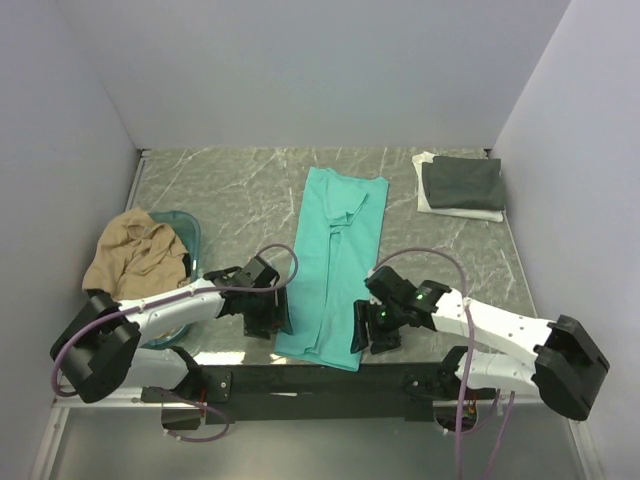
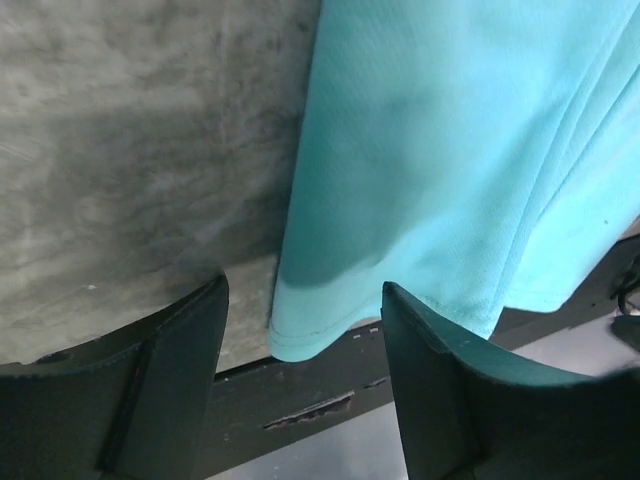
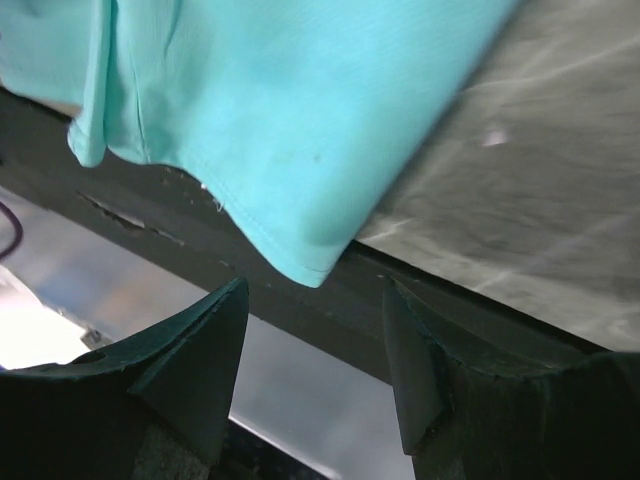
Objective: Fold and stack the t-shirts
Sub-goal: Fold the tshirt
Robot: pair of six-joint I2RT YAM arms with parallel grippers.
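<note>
Reporting (inspector): grey marbled surface [image 1: 240,190] carries a long teal-green cloth t-shirt [image 1: 335,265], folded lengthwise into a strip, hem overhanging the near edge, likely laid out for its cross-fold.

Querying (clerk): The others?

Reporting: tan cloth t-shirt [image 1: 135,255] crumpled over a teal translucent plastic basket [image 1: 190,228], far left. A folded dark grey t-shirt [image 1: 462,182] lies on a white t-shirt [image 1: 440,203], far right, apparently the stack.

Querying: Claws? Markings?

Reporting: left claw [image 2: 305,300] and right claw [image 3: 315,300] both gape wide, empty, flanking the hem corners. No legible writing.

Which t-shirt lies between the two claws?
The teal t-shirt, a long strip mid-table; the tan t-shirt is far left, the grey t-shirt far right.
</note>
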